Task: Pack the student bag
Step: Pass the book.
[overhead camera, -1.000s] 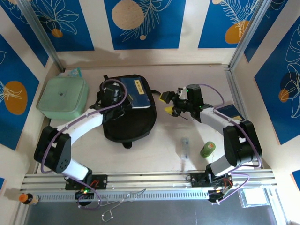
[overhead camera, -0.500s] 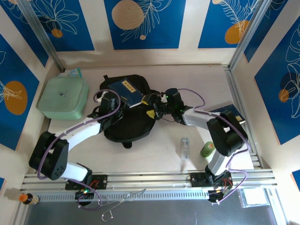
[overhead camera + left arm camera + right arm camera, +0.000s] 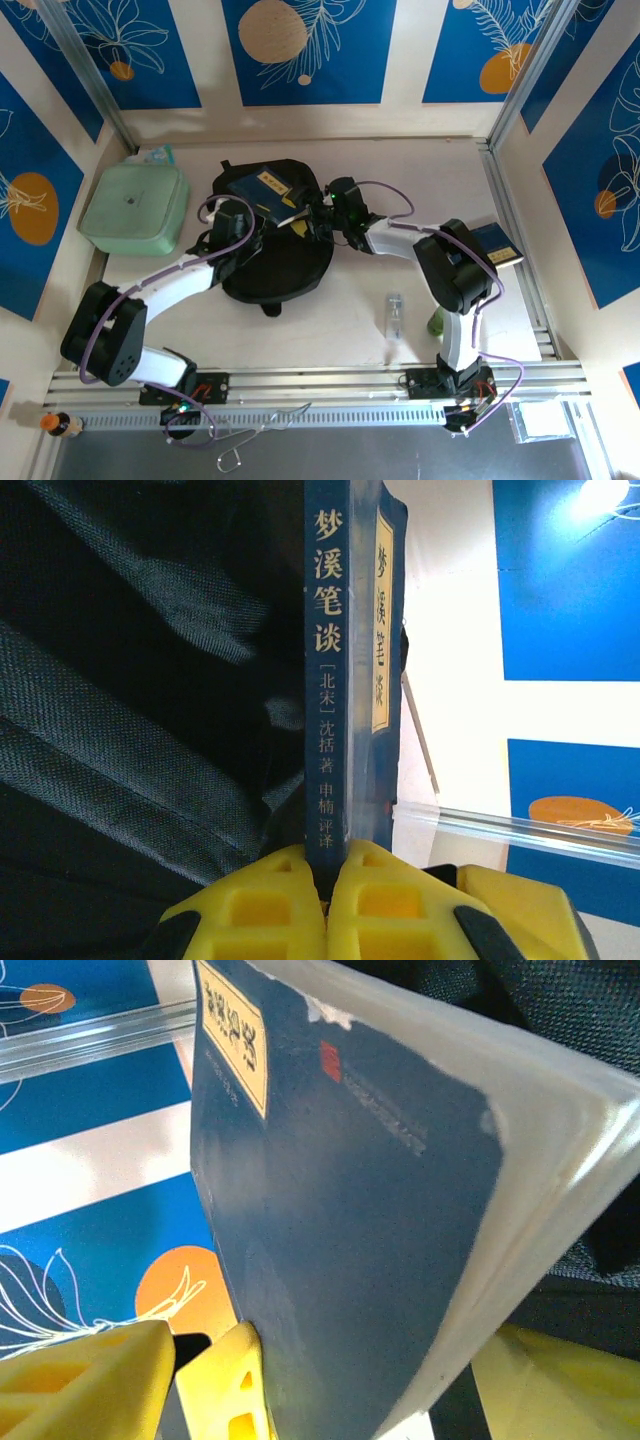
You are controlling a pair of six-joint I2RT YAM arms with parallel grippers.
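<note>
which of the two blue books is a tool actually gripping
The blue book at the student bag's opening, with its spine clamped in the left tool. The other blue book lies flat and untouched at the far right.

Left wrist view: the blue book (image 3: 345,660) is cut off by the top edge, and the foot of its spine is hidden between the yellow fingers (image 3: 250,905) of the left gripper (image 3: 335,868). Right wrist view: the small cover print is blurred. Top view: a green bottle (image 3: 436,322) and a second blue book (image 3: 500,243) lie partly hidden behind the right arm (image 3: 455,265).
</note>
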